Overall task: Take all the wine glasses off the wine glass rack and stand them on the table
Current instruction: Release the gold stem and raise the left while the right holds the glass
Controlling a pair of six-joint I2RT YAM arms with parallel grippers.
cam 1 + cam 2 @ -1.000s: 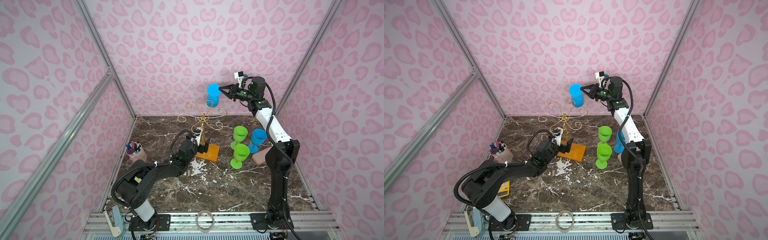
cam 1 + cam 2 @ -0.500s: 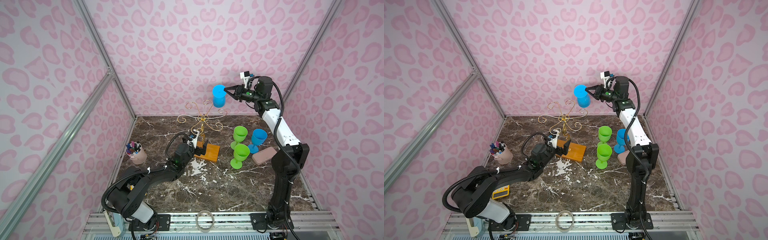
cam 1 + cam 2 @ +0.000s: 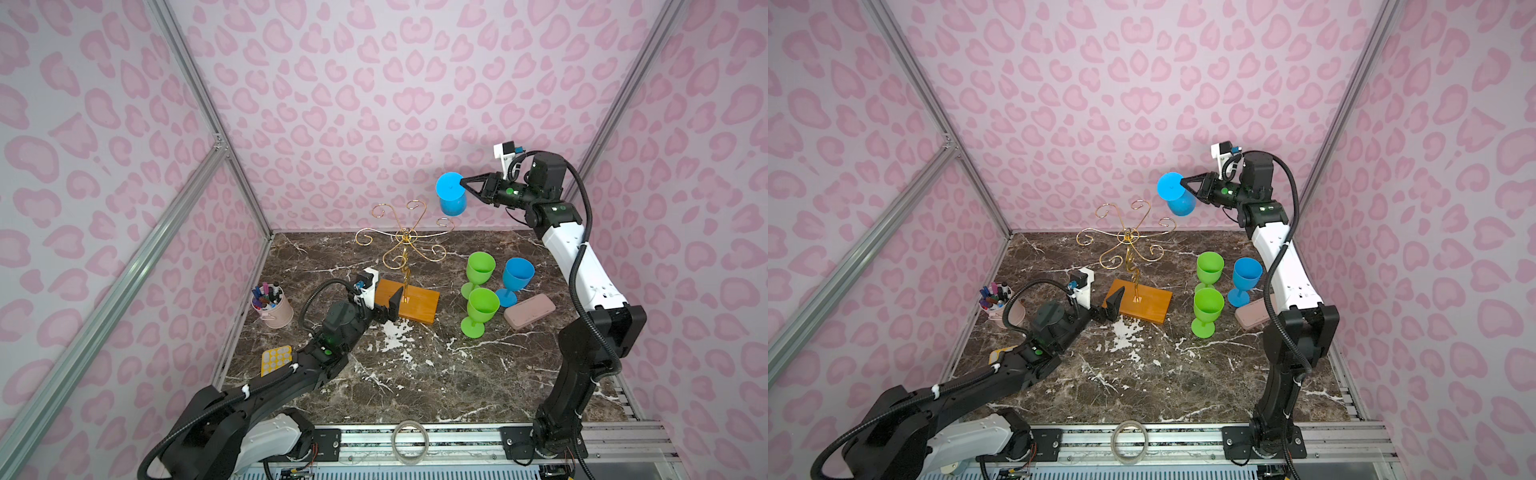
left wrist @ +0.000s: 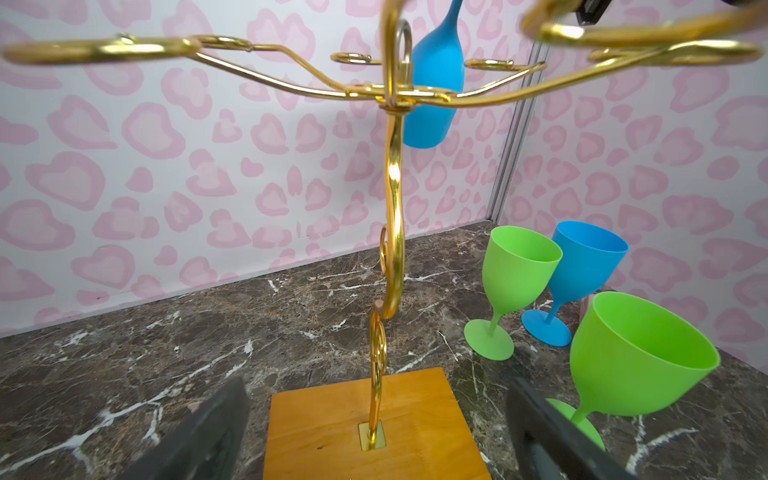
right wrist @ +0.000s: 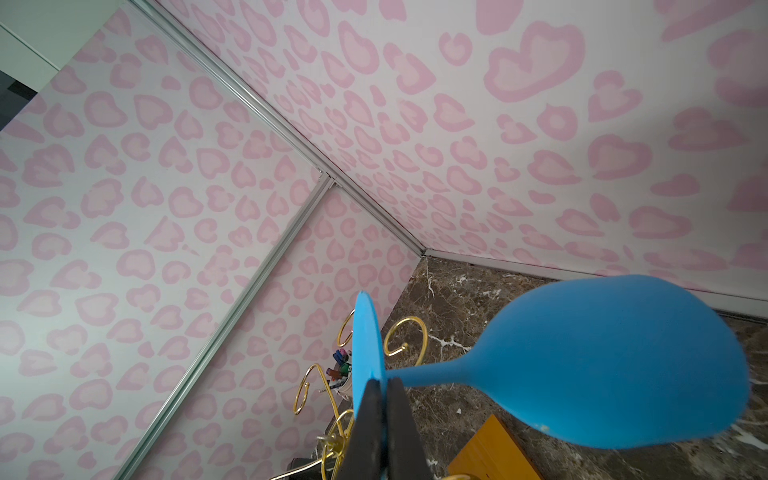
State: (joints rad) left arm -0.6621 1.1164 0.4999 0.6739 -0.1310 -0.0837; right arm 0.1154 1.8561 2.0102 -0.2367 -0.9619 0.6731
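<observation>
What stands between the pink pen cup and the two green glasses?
In both top views, the wine glass rack, with the open left gripper in the air at its left front.

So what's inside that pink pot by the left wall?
Coloured marker pens stand in the pink pot, caps poking above the rim. Their lower ends and the pot's bottom are hidden by its wall.
</observation>
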